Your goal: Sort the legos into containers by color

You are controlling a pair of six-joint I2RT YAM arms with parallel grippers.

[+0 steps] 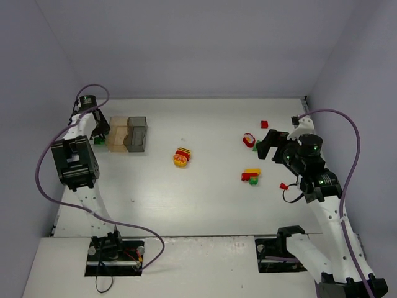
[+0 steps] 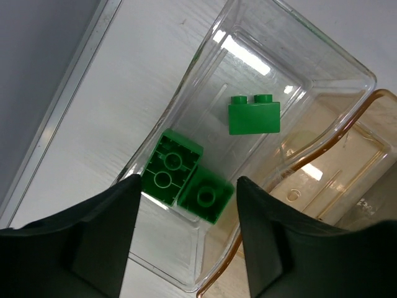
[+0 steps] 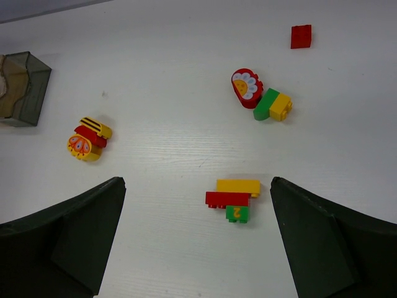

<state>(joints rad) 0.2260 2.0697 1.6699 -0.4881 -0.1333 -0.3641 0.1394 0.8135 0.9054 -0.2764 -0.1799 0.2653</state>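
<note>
From above, the containers (image 1: 127,133) stand in a row at the upper left of the worktop (image 1: 211,205). The left tool (image 1: 98,131) hangs over the clear end box. The loose legos (image 1: 250,177) lie in clumps from the middle to the right, with a single red brick (image 1: 264,124) further up. The right tool (image 1: 267,144) hovers beside them.

In the left wrist view, the left tool (image 2: 186,186) has its jaws apart and holds nothing. Below it, three green bricks (image 2: 172,167) sit inside the clear box (image 2: 347,68). The amber box (image 2: 353,186) adjoins it at the right.

In the right wrist view, the right tool (image 3: 195,183) is spread wide and empty above a red, yellow and green clump (image 3: 232,198). A flower-faced clump (image 3: 260,96) sits upper right and an orange-and-yellow one (image 3: 88,138) at the left. The dark grey box (image 3: 28,87) shows at the left edge.

These bricks look light, hard and smooth, so I'd expect them to skid or tip if only nudged. Pinching across two flat side walls, low down, seems safest. The clumps may split under a squeeze, so each colour will likely need separating.
</note>
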